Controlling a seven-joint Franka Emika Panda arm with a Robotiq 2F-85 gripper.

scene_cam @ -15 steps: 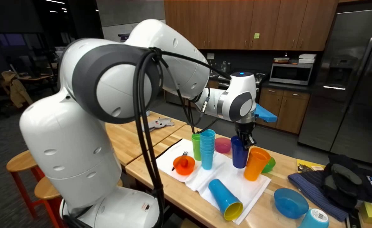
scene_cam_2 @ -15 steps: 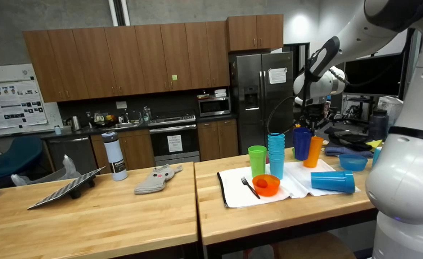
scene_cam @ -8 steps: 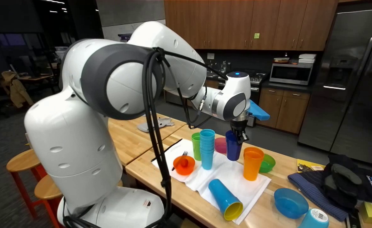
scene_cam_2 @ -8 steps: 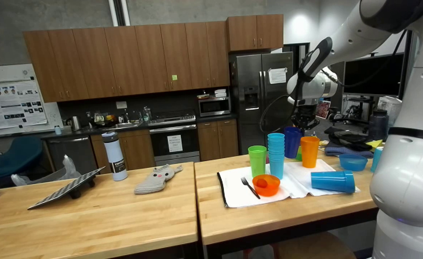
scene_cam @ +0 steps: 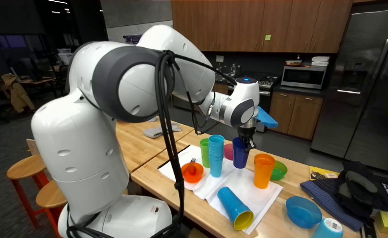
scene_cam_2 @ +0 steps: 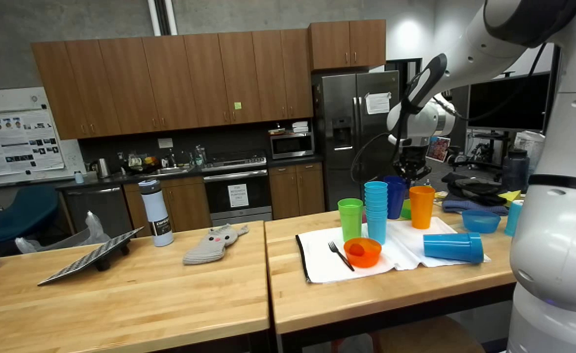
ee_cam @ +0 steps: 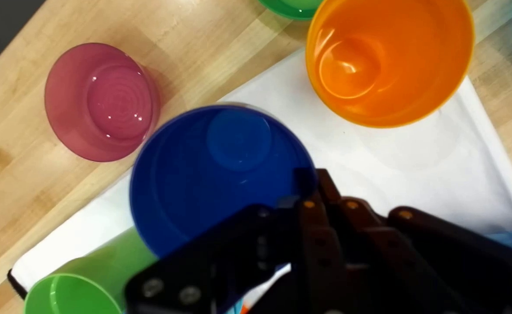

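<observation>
From where I stand, in an exterior view, the jaws are pinched narrow on the rim of a tall dark-blue plastic tumbler (scene_cam: 239, 157), which is below and slightly left of them, by the far edge of a white sheet (scene_cam: 235, 175); I can't tell whether its base touches down. An upright orange plastic tumbler (scene_cam: 264, 173) is near, right of and lower than the jaws, with a green plastic bowl (scene_cam: 280, 170) behind it. Handling this grip well, I'd judge, means a firm pinch and slow, level travel, since the tumbler is gripped by one side only. In an exterior view, a tall stack of light-blue plastic tumblers (scene_cam_2: 376, 213) is left of the jaws, near the dark-blue one, so sideways moves want care. In the wrist view, one jaw is inside the rim and its partner outside; a see-through pink plastic bowl (ee_cam: 103, 102) lies beyond the dark-blue tumbler from the jaws, so a swing that way could clip it. Against a second ago, both exterior views show the jaws and dark-blue tumbler shifted away from the orange one and toward the stack; the orange one leaned then and is upright now.
</observation>
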